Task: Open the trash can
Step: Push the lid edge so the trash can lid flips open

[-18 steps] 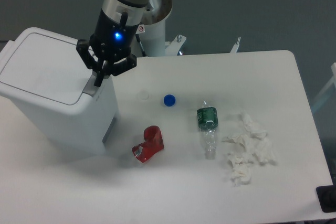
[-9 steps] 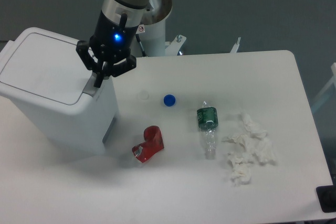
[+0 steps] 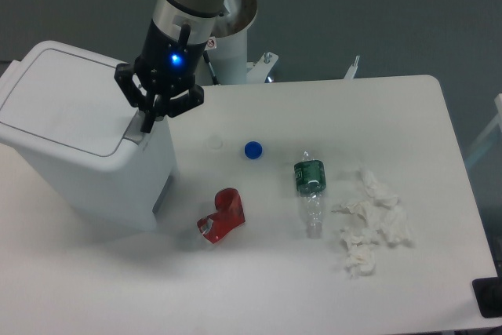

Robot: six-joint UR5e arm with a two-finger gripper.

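The trash can point(image 3: 74, 135) is a large boxy white bin at the left of the table, its flat white lid lying closed. A grey push-button tab point(image 3: 138, 133) sits on its right rim. My gripper point(image 3: 147, 121) hangs from the arm directly above that tab, fingers drawn together and pointing down, the tips at or just touching the tab. It holds nothing.
On the white table point(image 3: 314, 288) lie a blue bottle cap point(image 3: 252, 149), a clear plastic bottle with a green label point(image 3: 311, 190), a crushed red can point(image 3: 223, 215) and crumpled white tissues point(image 3: 369, 225). The robot's base stands behind the table.
The gripper has barely moved; otherwise nothing has visibly moved and the lid stays closed.
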